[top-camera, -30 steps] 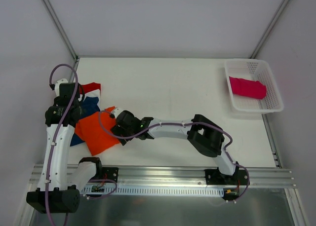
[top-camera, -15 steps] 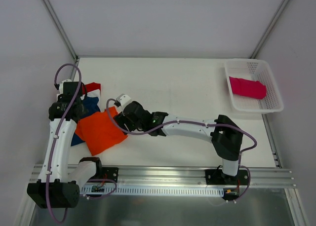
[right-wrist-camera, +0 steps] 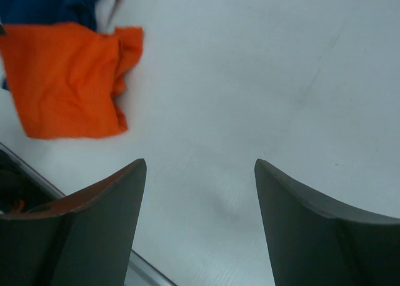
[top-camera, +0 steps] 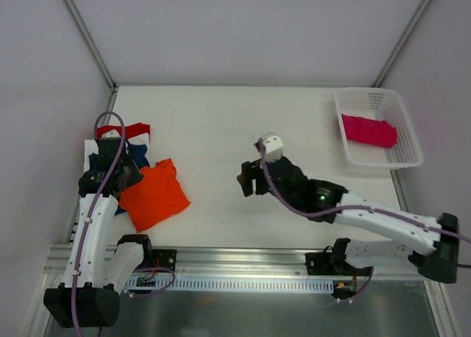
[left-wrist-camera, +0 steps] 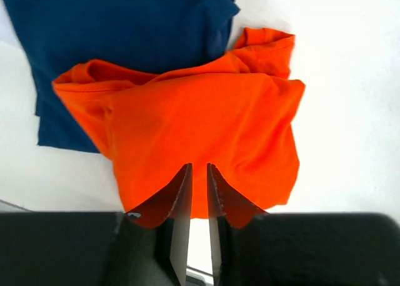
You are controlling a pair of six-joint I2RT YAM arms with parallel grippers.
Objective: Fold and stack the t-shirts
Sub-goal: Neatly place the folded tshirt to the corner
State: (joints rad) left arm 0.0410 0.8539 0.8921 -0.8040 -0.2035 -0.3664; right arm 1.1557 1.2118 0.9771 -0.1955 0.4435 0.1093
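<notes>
Orange t-shirt (top-camera: 153, 195) is lying folded, overlapping the navy t-shirt (left-wrist-camera: 125, 24) at the surface's (top-camera: 243, 123) left, left claw (left-wrist-camera: 199, 168) hovering nearly clenched, right claw (right-wrist-camera: 200, 163) gaping empty; fetching the basket's (top-camera: 403, 103) magenta t-shirt (top-camera: 368, 131) seems next.

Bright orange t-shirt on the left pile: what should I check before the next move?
1. Bright orange t-shirt neatly folded: not ok, it is rumpled and one edge is bunched.
2. It sits square on the navy blue t-shirt: not ok, it overlaps only partly and lies mostly on the white table.
3. Left pincer free of cloth: ok; its jaws are shut above the orange shirt.
4. Right pincer open and empty: ok, it is above bare table.
5. Next shirt located: ok, a magenta pink t-shirt lies in the white plastic mesh basket.
</notes>
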